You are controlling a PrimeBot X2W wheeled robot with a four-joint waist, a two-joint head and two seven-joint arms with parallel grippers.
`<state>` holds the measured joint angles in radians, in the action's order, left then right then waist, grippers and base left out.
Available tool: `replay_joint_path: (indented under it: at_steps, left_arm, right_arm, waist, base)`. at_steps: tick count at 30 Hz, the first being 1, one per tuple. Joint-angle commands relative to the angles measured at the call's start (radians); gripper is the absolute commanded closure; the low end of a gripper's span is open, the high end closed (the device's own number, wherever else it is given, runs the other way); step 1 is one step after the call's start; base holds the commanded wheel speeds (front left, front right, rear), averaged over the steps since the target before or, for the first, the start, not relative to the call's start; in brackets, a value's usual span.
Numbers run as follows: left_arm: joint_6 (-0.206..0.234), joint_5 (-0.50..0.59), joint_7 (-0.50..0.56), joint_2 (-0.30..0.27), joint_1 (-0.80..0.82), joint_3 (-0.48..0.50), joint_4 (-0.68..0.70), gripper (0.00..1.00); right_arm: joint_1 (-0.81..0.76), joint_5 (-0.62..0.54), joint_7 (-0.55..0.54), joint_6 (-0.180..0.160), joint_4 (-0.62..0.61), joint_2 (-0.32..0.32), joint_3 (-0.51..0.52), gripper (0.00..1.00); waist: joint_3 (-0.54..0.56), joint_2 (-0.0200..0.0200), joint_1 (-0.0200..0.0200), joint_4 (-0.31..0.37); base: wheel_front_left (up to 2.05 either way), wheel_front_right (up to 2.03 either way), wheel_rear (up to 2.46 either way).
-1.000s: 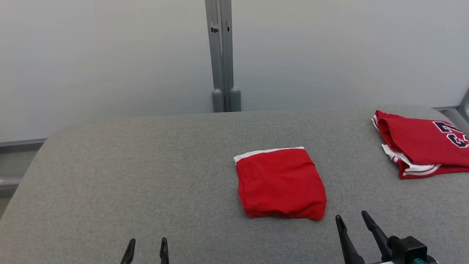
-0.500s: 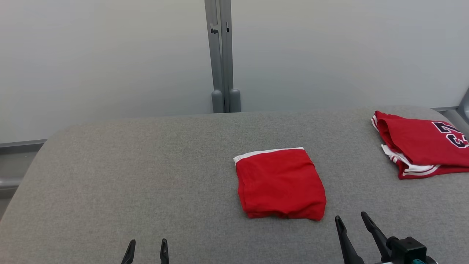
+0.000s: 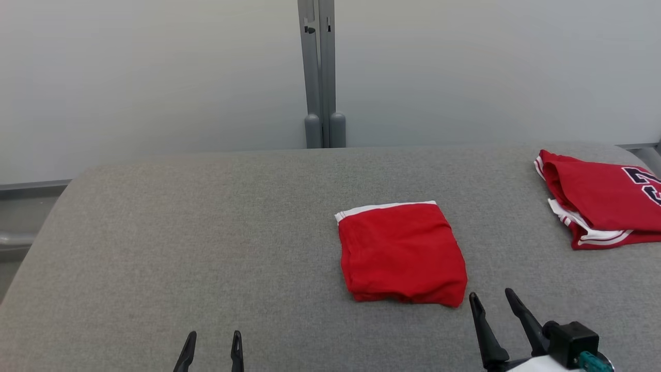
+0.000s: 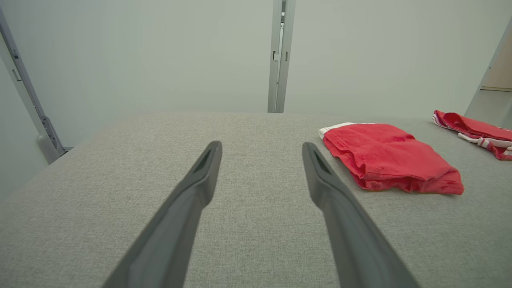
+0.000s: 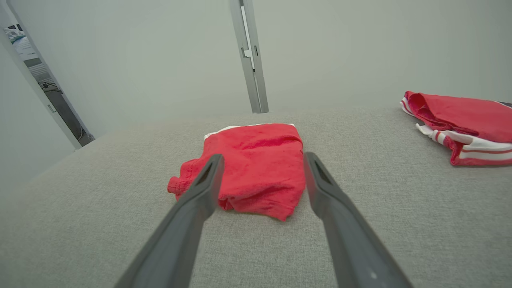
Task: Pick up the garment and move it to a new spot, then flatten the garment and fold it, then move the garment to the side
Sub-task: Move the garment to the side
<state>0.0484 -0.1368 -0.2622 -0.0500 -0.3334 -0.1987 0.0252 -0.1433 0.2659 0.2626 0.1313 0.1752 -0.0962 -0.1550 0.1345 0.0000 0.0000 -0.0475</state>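
While both arms hover at the near edge, the folded red garment (image 3: pixel 403 253) lies flat on the grey tabletop (image 3: pixel 181 232), a little right of centre, its white-trimmed edge turned toward the far wall (image 3: pixel 155 77). Left hand (image 3: pixel 214 335) is low at the near edge, well apart from the cloth, its two dark fingers spread wide with nothing between them but bare grey fabric. Right hand (image 3: pixel 490 293) is just beside the garment's near right corner, fingers parted too, gripping nothing. Looking along those fingers, the folded bundle lies straight ahead past the tips, untouched. Over at the far right edge, a second red garment (image 3: pixel 601 204) with white stripes and dark numerals lies folded in flat layers, well apart from the first one. Behind the tabletop, a grey post (image 3: pixel 321 77) stands upright against that pale wall.
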Motion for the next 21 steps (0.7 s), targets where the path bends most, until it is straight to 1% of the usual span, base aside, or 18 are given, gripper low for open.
replay_joint_path:
  at_steps: [1,5,7,9,11,14,18,21]
  left_arm:
    - [-0.001,0.005,-0.003,-0.002,0.022,-0.002,0.004,0.0]
    - [-0.005,0.008,-0.003,-0.002,0.035,-0.014,0.008,0.0]
    - [-0.01,0.009,-0.003,-0.002,0.043,-0.021,0.008,0.0]
    - [-0.015,0.014,-0.003,-0.002,0.052,-0.03,0.007,0.0]
    - [-0.024,0.018,-0.003,-0.002,0.062,-0.041,0.015,0.0]
    - [-0.03,0.023,-0.003,-0.002,0.083,-0.052,0.026,0.0]
    - [-0.034,0.026,-0.003,-0.002,0.124,-0.074,0.039,0.0]
    - [-0.03,0.022,-0.003,-0.002,0.152,-0.08,0.042,0.0]
  right_arm:
    - [0.026,0.023,0.003,-0.001,0.015,0.0,0.003,0.0]
    - [0.098,0.118,0.002,-0.001,0.106,-0.022,-0.027,0.0]
    - [0.148,0.199,0.003,-0.001,0.17,-0.049,-0.08,0.0]
    - [0.213,0.294,-0.013,-0.001,0.224,-0.095,-0.145,0.0]
    - [0.273,0.417,-0.061,-0.001,0.25,-0.134,-0.194,0.0]
    - [0.35,0.609,-0.158,-0.001,0.248,-0.217,-0.245,0.0]
    - [0.414,0.833,-0.296,-0.001,0.229,-0.32,-0.259,0.0]
    - [0.439,0.94,-0.372,-0.001,0.23,-0.39,-0.256,0.0]
  waist:
    - [-0.02,0.0,0.0,-0.014]
    - [-0.055,0.0,0.0,-0.029]
    - [-0.073,0.0,0.0,-0.035]
    - [-0.091,0.0,0.0,-0.039]
    - [-0.111,0.0,0.0,-0.043]
    - [-0.148,0.0,0.0,-0.055]
    - [-0.209,0.0,0.0,-0.083]
    - [-0.247,0.0,0.0,-0.098]
  base:
    - [0.0,0.0,0.0]
    - [0.0,0.0,0.0]
    - [0.0,0.0,0.0]
    - [0.0,0.0,0.0]
    - [0.0,0.0,0.0]
    - [0.0,0.0,0.0]
    - [0.0,0.0,0.0]
    - [0.0,0.0,0.0]
